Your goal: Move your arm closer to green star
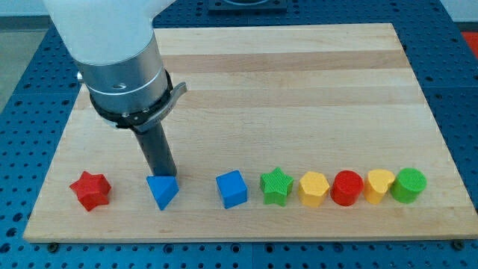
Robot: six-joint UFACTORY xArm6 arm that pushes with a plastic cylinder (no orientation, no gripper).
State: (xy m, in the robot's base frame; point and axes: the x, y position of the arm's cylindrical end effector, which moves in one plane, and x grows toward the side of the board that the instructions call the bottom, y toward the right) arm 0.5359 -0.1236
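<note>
One rod, no hand: my tip touches the blue triangle; the blue cube sits between it and the green star, bare tabletop above.

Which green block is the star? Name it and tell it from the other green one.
The green star, just right of the blue cube. The other green block, a cylinder, ends the row at the view's right.
</note>
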